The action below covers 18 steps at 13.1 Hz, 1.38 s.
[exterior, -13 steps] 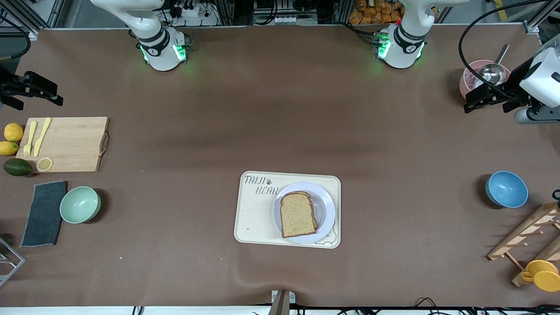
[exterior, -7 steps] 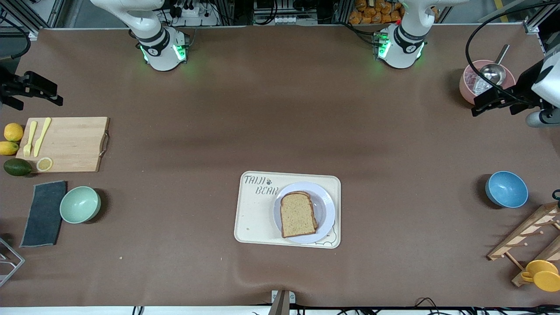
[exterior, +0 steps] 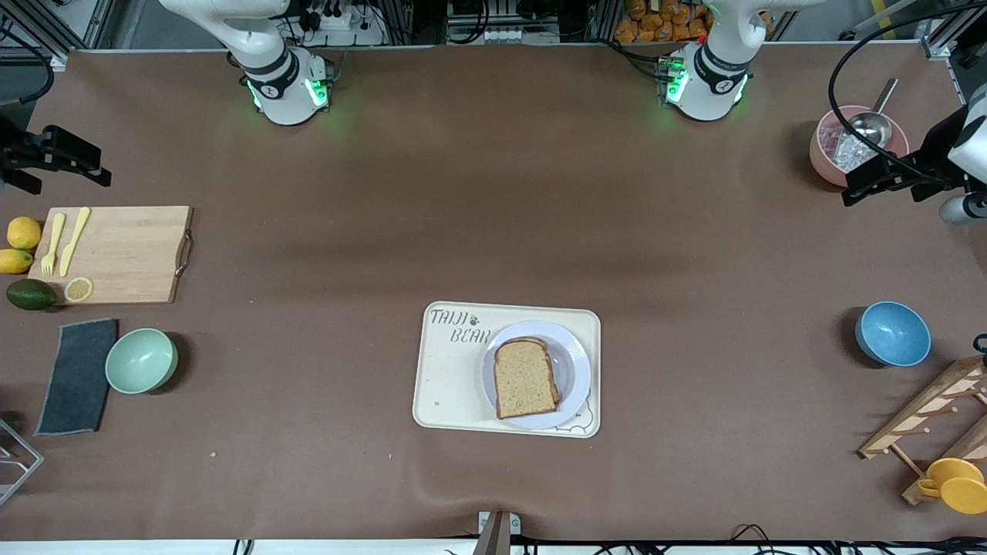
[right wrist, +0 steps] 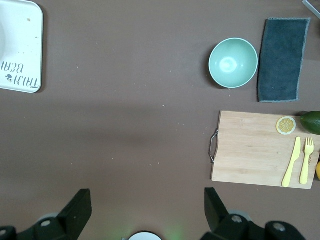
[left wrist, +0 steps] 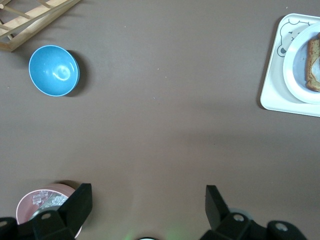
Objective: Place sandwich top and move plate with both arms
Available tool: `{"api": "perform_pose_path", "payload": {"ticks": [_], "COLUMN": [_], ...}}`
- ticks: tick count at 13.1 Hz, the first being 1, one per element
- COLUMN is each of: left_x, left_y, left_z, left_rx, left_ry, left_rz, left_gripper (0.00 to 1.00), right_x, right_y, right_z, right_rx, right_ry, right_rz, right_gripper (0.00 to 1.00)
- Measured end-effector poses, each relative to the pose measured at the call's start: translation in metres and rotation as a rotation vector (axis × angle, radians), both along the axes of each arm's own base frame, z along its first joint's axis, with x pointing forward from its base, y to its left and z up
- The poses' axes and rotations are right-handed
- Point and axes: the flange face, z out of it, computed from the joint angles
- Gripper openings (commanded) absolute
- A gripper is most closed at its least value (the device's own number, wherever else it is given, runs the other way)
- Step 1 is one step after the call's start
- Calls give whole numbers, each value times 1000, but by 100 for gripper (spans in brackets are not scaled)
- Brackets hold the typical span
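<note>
The sandwich top (exterior: pixel 527 378), a plain brown bread slice, lies on another slice on the pale round plate (exterior: pixel 577 368). The plate sits on the cream bear tray (exterior: pixel 451 385) in the middle of the table. The left wrist view shows the plate's edge (left wrist: pixel 295 70) and a strip of the bread (left wrist: pixel 314 62). My left gripper (exterior: pixel 854 187) is open and empty, up in the air beside the pink bowl (exterior: pixel 825 154); its own view (left wrist: pixel 147 202) shows bare table between the fingers. My right gripper (exterior: pixel 99 169) is open and empty over the table above the cutting board (exterior: pixel 123 254); its own view (right wrist: pixel 145 202) shows the same.
A blue bowl (exterior: pixel 893 333), a wooden rack (exterior: pixel 933 420) and a yellow cup (exterior: pixel 956 486) stand at the left arm's end. A green bowl (exterior: pixel 141 360), a dark cloth (exterior: pixel 77 376), lemons (exterior: pixel 23 232) and an avocado (exterior: pixel 31 294) lie at the right arm's end.
My left gripper has drawn back toward the left arm's end of the table, uncovering more of the pink bowl. The right arm, the plate and the bread have not moved.
</note>
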Motion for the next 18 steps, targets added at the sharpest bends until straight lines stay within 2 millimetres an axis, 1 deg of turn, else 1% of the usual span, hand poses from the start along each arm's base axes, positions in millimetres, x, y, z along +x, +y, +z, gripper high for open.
{"api": "perform_pose_path", "payload": {"ticks": [5,7,9,13,18], "left_x": [-2,-5,-8,-19,-20], "left_y": [-1,-4,-3,-8,-8], "left_z": [-1,-1,1,4,6], "left_rx": [1,1,2,3,3], "left_ry": [16,32,37,39,33], "left_rz": [-2,-8,-6,-15,-16], "left_gripper": [100,100,100,100,100], "right_x": [0,0,0,0,0], "right_y": [0,0,0,0,0], "right_z": [0,0,0,0,0], "right_rx": [0,0,0,0,0], "right_ry": [0,0,0,0,0], "right_rz": [0,0,0,0,0], "right_gripper": [100,100,100,100,100]}}
